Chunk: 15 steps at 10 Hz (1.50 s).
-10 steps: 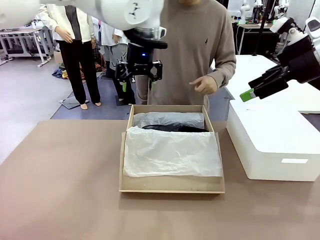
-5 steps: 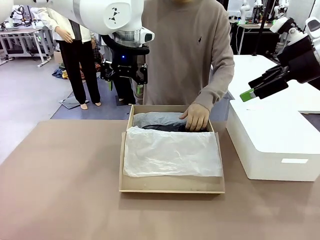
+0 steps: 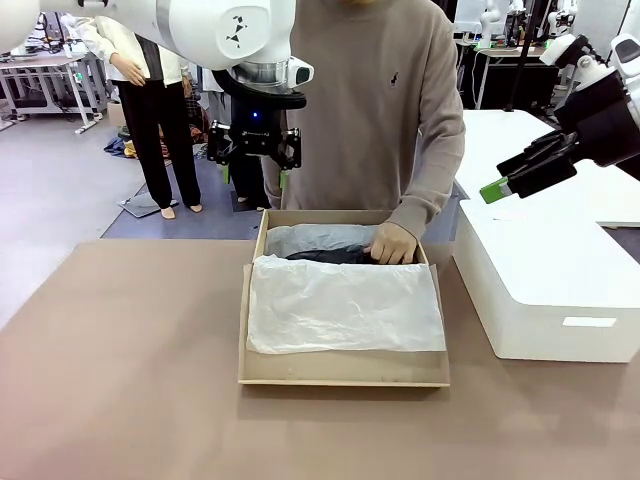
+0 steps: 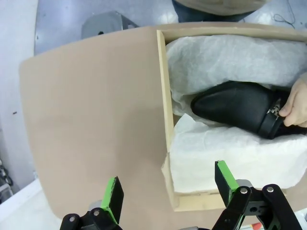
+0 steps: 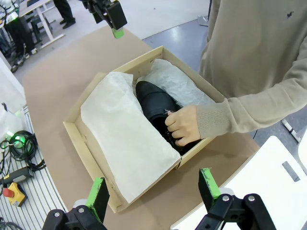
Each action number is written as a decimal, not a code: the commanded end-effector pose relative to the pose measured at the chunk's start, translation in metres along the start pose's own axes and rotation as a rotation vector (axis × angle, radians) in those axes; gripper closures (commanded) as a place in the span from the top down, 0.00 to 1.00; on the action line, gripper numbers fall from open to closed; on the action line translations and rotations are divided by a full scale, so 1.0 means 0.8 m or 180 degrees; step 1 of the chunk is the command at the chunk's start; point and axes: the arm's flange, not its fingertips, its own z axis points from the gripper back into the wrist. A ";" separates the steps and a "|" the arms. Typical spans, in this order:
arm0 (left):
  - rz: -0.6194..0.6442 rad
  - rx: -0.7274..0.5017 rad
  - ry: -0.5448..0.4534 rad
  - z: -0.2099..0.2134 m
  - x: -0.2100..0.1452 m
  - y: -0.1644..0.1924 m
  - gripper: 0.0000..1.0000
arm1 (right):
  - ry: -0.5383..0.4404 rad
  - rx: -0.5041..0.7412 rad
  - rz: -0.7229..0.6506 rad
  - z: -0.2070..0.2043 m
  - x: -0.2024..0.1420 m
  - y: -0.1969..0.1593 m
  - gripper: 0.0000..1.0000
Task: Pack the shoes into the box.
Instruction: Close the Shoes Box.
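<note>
Currently a glossy black dress shoe [image 3: 330, 256] is seen in the far half of the tan shoebox [image 3: 340, 378], gripped at its right end by the person's hand [image 3: 393, 243], while the left gripper [image 3: 253, 172] and the right gripper [image 5: 153, 186] are held above, jaws apart and empty.

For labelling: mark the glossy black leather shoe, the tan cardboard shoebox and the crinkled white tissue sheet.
Glossy black leather shoe [image 4: 230, 108], left wrist view, on the toe.
Tan cardboard shoebox [image 3: 340, 368], front view, on its near wall.
Crinkled white tissue sheet [image 3: 345, 305], front view, on its middle.

Shoe [image 4: 235, 108] heel hidden by the hand [image 4: 296, 103] (buckle side); box [image 4: 164, 96] cropped.
</note>
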 end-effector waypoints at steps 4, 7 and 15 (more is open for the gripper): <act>-0.0912 0.0056 0.0111 -0.012 -0.006 0.070 1.00 | -0.0014 -0.0001 -0.0004 0.000 0.000 -0.001 1.00; -0.1902 0.0002 -0.0022 -0.025 -0.004 0.122 1.00 | -0.0014 -0.0001 -0.0004 0.000 0.000 -0.001 1.00; -0.3695 -0.0331 -0.0044 -0.055 0.017 0.202 0.16 | -0.0014 -0.0001 -0.0004 0.000 0.000 -0.001 1.00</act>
